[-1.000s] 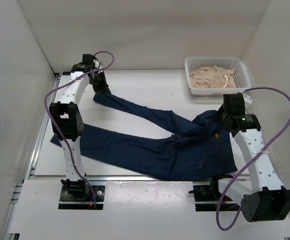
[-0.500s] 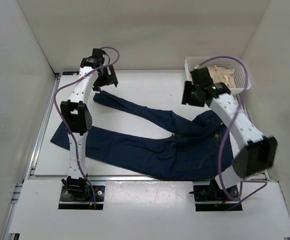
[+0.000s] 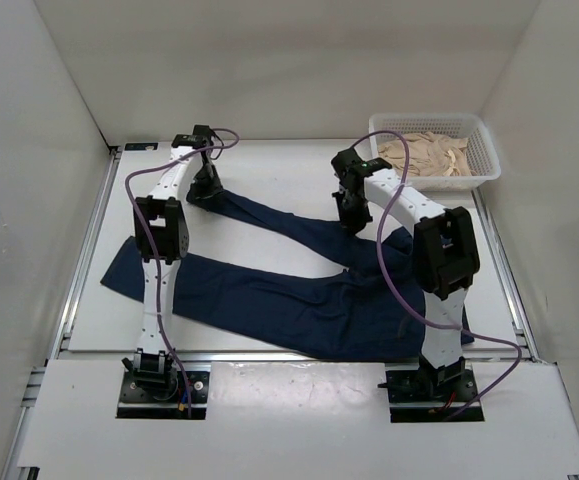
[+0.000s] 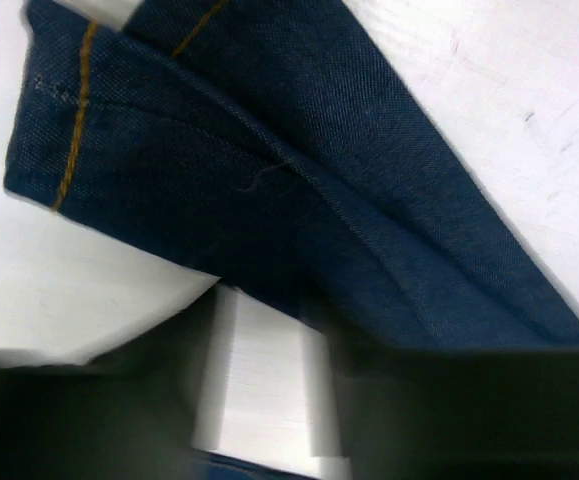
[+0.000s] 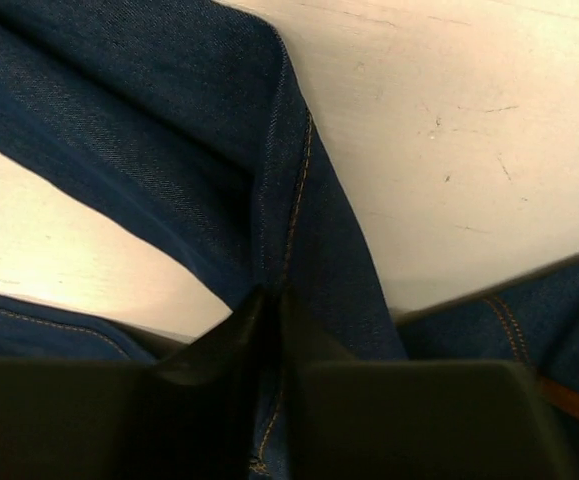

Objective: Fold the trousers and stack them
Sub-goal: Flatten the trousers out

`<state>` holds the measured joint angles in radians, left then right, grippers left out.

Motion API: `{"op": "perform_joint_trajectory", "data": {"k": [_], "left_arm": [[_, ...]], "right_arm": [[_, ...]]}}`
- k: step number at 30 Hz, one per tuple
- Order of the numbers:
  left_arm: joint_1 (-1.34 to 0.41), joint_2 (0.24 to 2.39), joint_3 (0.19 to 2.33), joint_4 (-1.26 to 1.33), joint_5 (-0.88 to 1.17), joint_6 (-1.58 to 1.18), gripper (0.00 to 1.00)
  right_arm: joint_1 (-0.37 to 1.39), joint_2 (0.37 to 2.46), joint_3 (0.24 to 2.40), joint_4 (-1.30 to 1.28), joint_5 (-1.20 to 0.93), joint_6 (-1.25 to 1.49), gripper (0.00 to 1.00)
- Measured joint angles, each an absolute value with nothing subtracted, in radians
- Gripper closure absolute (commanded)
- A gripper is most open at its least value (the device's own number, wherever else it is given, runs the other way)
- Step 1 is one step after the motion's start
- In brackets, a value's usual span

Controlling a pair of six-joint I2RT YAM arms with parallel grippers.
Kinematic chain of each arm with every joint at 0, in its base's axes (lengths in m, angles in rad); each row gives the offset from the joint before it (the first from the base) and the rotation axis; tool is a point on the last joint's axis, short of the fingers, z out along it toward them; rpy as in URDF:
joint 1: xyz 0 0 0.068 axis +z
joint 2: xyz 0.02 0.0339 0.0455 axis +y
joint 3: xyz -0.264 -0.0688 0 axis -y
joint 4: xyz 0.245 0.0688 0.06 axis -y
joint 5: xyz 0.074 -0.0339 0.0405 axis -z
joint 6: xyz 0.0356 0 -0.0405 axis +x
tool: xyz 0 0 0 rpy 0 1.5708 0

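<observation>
Navy trousers (image 3: 299, 300) lie spread on the table (image 3: 279, 170), legs pointing left. The right gripper (image 5: 274, 303) pinches the far leg's seam, fingers tight on denim. The left gripper (image 3: 206, 192) sits at the far hem, fingers partly open and closing.

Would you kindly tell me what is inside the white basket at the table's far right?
The white basket holds a crumpled heap of beige cloth. Anything beneath that heap, and the basket floor, is covered.
</observation>
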<state>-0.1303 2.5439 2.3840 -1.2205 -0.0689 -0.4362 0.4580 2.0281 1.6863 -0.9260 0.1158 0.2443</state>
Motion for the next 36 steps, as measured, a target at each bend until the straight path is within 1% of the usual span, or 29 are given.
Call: {"op": "perform_joint_trajectory", "data": {"k": [1, 2, 7, 10, 12, 14, 18, 19, 20, 21, 22, 24, 26, 28, 29, 30, 31, 32, 35, 36], "left_arm": [[-0.130, 2.548, 2.384, -1.219, -0.068, -0.437, 0.90], [-0.130, 2.555, 2.385, -1.221, -0.068, -0.434, 0.90], [-0.125, 2.562, 2.395, -1.219, -0.065, -0.423, 0.90], [-0.117, 2.545, 2.377, -1.179, -0.046, -0.419, 0.90], [-0.099, 2.521, 2.347, -1.152, -0.015, -0.419, 0.90], [-0.071, 2.504, 2.341, -1.139, 0.014, -0.419, 0.90], [-0.005, 2.430, 2.285, -1.124, 0.054, -0.429, 0.90], [0.006, 2.405, 2.268, -1.127, 0.064, -0.432, 0.90], [0.017, 2.374, 2.248, -1.128, 0.067, -0.436, 0.83], [0.026, 2.341, 2.230, -1.129, 0.067, -0.440, 0.72], [0.032, 2.308, 2.217, -1.128, 0.065, -0.443, 0.59], [0.037, 2.240, 2.201, -1.121, 0.065, -0.447, 0.24], [0.035, 2.177, 2.197, -1.113, 0.068, -0.453, 0.10], [0.028, 2.119, 2.194, -1.104, 0.068, -0.458, 0.08], [0.021, 2.097, 2.194, -1.099, 0.068, -0.459, 0.19], [0.014, 2.082, 2.192, -1.094, 0.068, -0.458, 0.48], [0.004, 2.069, 2.188, -1.089, 0.069, -0.459, 0.75], [-0.008, 2.063, 2.178, -1.085, 0.068, -0.453, 0.89], [-0.060, 2.061, 2.122, -1.083, 0.062, -0.416, 0.89], [-0.084, 2.072, 2.112, -1.094, 0.048, -0.408, 0.71]], "right_arm": [[0.457, 2.028, 1.687, -0.925, 0.110, 0.241, 0.94], [0.456, 2.028, 1.687, -0.925, 0.103, 0.241, 1.00], [0.453, 2.026, 1.713, -0.934, 0.113, 0.258, 1.00], [0.456, 1.966, 1.718, -0.914, 0.142, 0.273, 1.00], [0.461, 1.873, 1.713, -0.886, 0.162, 0.277, 1.00], [0.473, 1.738, 1.676, -0.830, 0.162, 0.263, 1.00], [0.543, 1.422, 1.505, -0.697, 0.139, 0.186, 1.00], [0.567, 1.374, 1.458, -0.674, 0.133, 0.173, 1.00], [0.596, 1.330, 1.398, -0.650, 0.132, 0.166, 1.00], [0.621, 1.301, 1.341, -0.647, 0.144, 0.165, 1.00], [0.638, 1.288, 1.280, -0.646, 0.162, 0.172, 1.00], [0.654, 1.294, 1.186, -0.654, 0.186, 0.192, 1.00], [0.665, 1.328, 1.095, -0.669, 0.207, 0.228, 1.00], [0.677, 1.344, 1.036, -0.696, 0.221, 0.256, 1.00], [0.683, 1.344, 1.026, -0.710, 0.227, 0.266, 1.00], [0.688, 1.344, 1.025, -0.712, 0.233, 0.276, 1.00], [0.693, 1.343, 1.026, -0.705, 0.239, 0.283, 1.00], [0.696, 1.344, 1.027, -0.701, 0.244, 0.287, 1.00], [0.701, 1.349, 1.031, -0.701, 0.256, 0.299, 1.00], [0.701, 1.353, 1.035, -0.699, 0.259, 0.300, 1.00]]}}
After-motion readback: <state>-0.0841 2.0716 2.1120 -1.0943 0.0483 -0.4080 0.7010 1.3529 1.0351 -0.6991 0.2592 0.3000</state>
